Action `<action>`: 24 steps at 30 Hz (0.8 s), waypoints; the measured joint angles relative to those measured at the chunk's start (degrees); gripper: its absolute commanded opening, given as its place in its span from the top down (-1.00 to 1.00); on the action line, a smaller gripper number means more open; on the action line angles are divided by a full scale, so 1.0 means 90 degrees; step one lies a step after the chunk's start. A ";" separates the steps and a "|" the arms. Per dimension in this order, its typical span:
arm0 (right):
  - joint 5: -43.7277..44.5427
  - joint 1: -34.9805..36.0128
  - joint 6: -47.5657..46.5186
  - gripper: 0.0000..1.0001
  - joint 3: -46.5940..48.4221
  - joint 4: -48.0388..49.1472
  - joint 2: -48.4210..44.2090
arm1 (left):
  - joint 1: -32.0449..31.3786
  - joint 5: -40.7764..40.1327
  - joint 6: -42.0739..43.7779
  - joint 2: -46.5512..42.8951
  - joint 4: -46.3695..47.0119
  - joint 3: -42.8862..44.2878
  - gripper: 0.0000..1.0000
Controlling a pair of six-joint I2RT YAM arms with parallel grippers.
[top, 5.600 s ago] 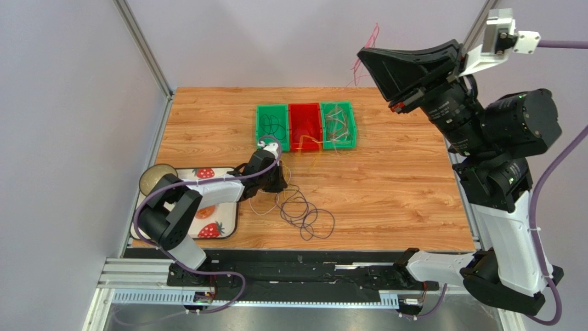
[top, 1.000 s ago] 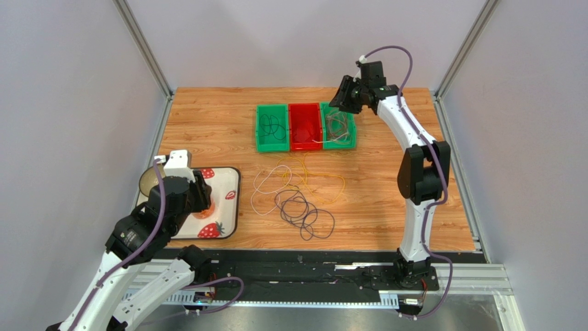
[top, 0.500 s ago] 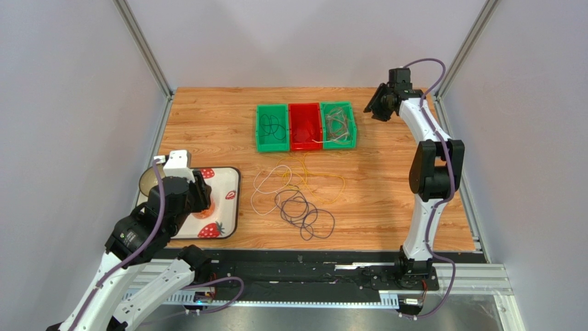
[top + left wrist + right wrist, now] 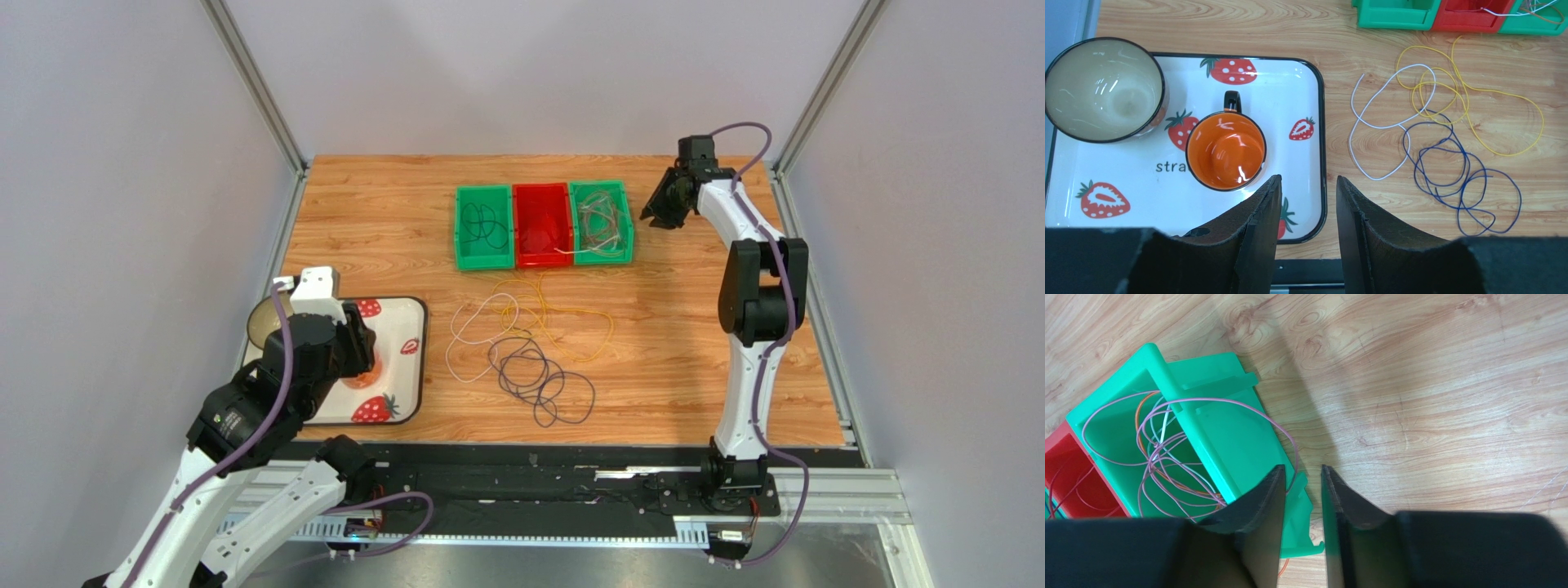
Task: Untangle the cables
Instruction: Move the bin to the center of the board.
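The cables (image 4: 528,355) lie tangled near the middle of the tabletop (image 4: 368,208), on the near side of a row of three bins (image 4: 543,227). A dark blue cable (image 4: 1450,177) is coiled in several loops, and a yellow cable (image 4: 1499,116) and a white cable (image 4: 1379,131) cross over it. More thin wires sit in the right green bin (image 4: 1223,435), one pink loop (image 4: 1278,422) spilling over its wall.

They look very light, limp and a little springy, so pulling one will likely drag its neighbours. Being so thin, they call for jaws closed almost fully. The best hold is probably an outer arc free of crossings, such as the white cable's left side or the yellow cable's right sweep.

The left arm is folded back on the near left. The left pincer (image 4: 1308,179) points down over the near edge of the strawberry tray (image 4: 1322,153), jaws moderately apart and empty. The right arm reaches far, its wrist bent down just right of the right green bin. The right pincer (image 4: 1301,468) shows only a slim gap and appears to grip nothing.
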 measured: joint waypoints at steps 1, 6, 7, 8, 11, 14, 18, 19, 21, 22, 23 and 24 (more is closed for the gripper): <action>-0.0022 0.0000 0.0005 0.50 0.0000 0.0005 0.0000 | 0.0000 -0.0002 0.0000 0.0000 0.0000 0.0000 0.07; -0.0141 0.0000 0.0019 0.51 0.0034 0.0078 0.0000 | 0.0005 -0.0002 0.0000 0.0000 0.0000 0.0000 0.07; -0.0168 0.0000 0.0019 0.60 0.0039 0.0100 0.0000 | 0.0005 -0.0002 0.0000 0.0000 0.0000 0.0000 0.07; -0.0194 0.0000 0.0019 0.69 0.0051 0.0104 0.0000 | 0.0005 -0.0002 0.0000 0.0000 0.0000 0.0000 0.07; -0.0250 0.0000 0.0049 0.99 0.0073 0.0129 0.0000 | 0.0007 -0.0002 0.0000 0.0002 0.0000 0.0000 0.07; -0.0289 0.0002 0.0083 1.00 0.0073 0.0165 0.0000 | 0.0017 -0.0002 0.0000 0.0002 0.0000 0.0000 0.07; -0.0318 0.0058 0.0109 1.00 0.0073 0.0214 -0.0002 | 0.0024 -0.0002 0.0000 0.0002 0.0000 0.0000 0.07; -0.0318 0.0080 0.0109 1.00 0.0073 0.0216 -0.0007 | 0.0024 0.0000 0.0000 0.0002 0.0000 0.0000 0.07; -0.0316 0.0175 0.0109 1.00 0.0073 0.0216 -0.0029 | 0.0027 0.0000 0.0000 0.0002 0.0000 0.0000 0.07; -0.0316 0.0257 0.0109 1.00 0.0073 0.0216 -0.0053 | 0.0029 0.0000 0.0000 0.0007 0.0000 0.0000 0.07; -0.0279 0.0328 0.0104 1.00 0.0073 0.0216 -0.0078 | 0.0029 0.0000 0.0002 0.0010 0.0000 0.0000 0.07; -0.0296 0.0403 0.0112 1.00 0.0073 0.0209 -0.0117 | 0.0029 0.0000 0.0000 0.0012 -0.0002 0.0000 0.07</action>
